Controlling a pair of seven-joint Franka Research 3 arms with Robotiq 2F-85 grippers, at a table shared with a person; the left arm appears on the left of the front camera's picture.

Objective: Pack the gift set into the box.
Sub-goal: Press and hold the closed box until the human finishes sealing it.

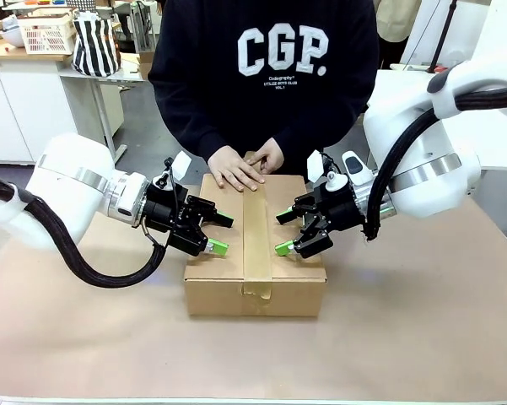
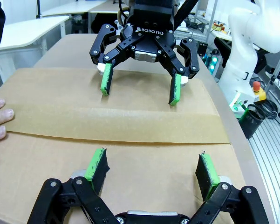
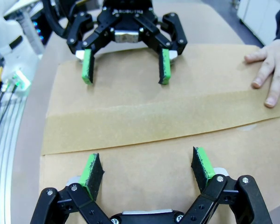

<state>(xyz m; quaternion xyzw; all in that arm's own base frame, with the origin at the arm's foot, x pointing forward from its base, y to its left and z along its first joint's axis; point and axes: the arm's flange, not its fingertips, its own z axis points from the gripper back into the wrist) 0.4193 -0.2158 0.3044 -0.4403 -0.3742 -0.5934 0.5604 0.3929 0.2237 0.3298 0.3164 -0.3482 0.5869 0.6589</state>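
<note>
Left gripper (image 1: pixel 221 234) and right gripper (image 1: pixel 282 232) face each other at mid-scene, fingers spread wide, each arm entering from its own side. One of the person's hands (image 1: pixel 246 167) lies flat, the other curled beside it, at the far edge.

Lighting: bright, even, from overhead.
Shadows: soft and short beside the large brown corrugated cardboard box (image 1: pixel 255 253) on the tan surface (image 1: pixel 422 329).
Glare: a faint sheen on the white arm shells.
Focus: the front view is sharp.
Distortion: both wrist views bow straight lines near the edges; their backgrounds look slightly soft.
</note>
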